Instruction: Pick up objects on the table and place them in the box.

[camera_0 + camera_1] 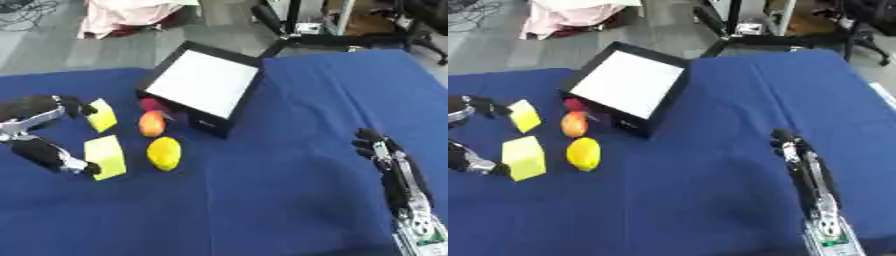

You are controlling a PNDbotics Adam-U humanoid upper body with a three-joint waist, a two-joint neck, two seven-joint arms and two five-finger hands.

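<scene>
Blue-covered desk (pixel 289 200): we see the box (pixel 203 82) empty; yellow blocks (pixel 105 156), lemon (pixel 164 153) and fruit (pixel 151 123) remain outside. Left hand (pixel 39 112) spread around the blocks; right hand (pixel 378 147) idle, relaxed.

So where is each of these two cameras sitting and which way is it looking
Left eye view: in the head, looking down at the blue table, box and lemon; left hand at left edge, right hand lower right.
Right eye view: same head, set slightly right; left hand nearly cut off.
Both share the box, fruit and yellow blocks.
</scene>
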